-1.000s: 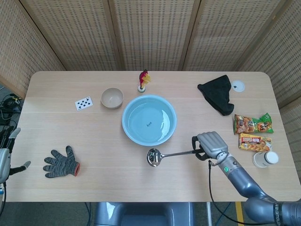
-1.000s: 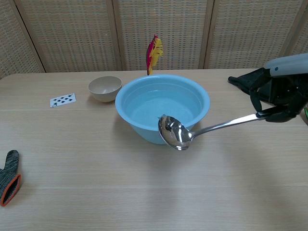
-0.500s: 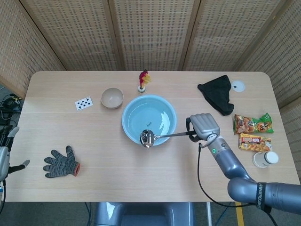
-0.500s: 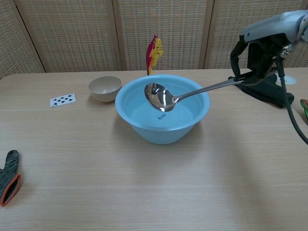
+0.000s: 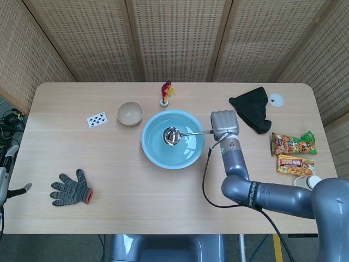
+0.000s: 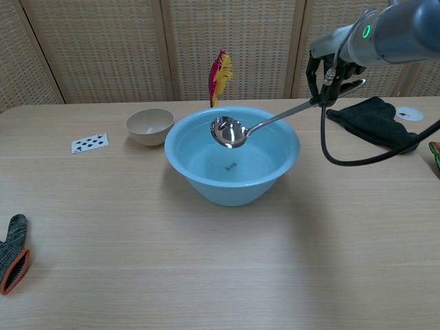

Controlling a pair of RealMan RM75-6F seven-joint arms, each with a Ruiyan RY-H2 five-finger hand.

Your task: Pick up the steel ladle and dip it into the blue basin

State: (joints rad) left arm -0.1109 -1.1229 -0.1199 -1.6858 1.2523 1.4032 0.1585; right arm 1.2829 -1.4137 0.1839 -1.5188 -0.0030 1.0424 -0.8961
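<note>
Far left, at the table edge: left hand, mostly cut off, can't tell if open or closed. In the middle: blue basin, with the ladle scoop held over it, not touching the bottom. Right: right hand wrapped tight around the ladle handle.

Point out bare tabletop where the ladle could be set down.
The wide front strip between the grey knitted glove and the snack packets is bare, below the blue plastic basin. Crowded: right edge, and behind the basin by the beige bowl.
</note>
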